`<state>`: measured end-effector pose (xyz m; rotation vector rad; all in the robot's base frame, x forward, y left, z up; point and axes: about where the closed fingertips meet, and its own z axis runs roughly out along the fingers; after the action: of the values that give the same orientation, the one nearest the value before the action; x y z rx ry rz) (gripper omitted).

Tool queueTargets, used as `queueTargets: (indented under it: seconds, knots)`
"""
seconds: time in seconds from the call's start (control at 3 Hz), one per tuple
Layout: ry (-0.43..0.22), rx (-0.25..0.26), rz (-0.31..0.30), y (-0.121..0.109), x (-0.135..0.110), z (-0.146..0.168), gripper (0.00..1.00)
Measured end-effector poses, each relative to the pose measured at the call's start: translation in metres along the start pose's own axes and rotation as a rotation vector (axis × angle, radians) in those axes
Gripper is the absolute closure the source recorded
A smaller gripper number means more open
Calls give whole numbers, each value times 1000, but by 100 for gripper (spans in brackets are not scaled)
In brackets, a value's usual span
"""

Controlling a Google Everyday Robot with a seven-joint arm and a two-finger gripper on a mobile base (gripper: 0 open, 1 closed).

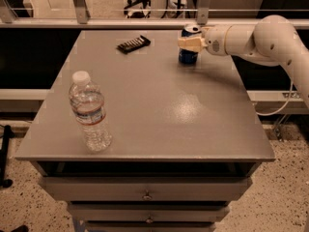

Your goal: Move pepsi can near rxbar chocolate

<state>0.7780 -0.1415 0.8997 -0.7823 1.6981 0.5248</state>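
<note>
Gripper (189, 43): seen in the camera view over the far right part of the table (159, 115), brought in from the right on the white arm (260, 35); its fingers were closed around the pepsi can (188, 58).
Can relative to gripper: clasped across its upper middle, with the silver top shown above the fingers and the blue body below.
Can's place: upright, to the right of the rxbar chocolate (133, 43) and apart from it.
Can's look: blue with a silver top; the logo could not be made out.
Hidden: the can's middle band was covered by the fingers; whether its base touched the table could not be told.
Water bottle (90, 112): stood near the front left corner, well apart.
</note>
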Motion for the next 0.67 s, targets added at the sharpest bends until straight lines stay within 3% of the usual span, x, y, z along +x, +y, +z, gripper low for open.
queueTargets:
  seconds: [0.33, 0.67]
  knots:
    - [0, 0, 0, 0, 0, 0, 100]
    - [0, 0, 0, 0, 0, 0, 83]
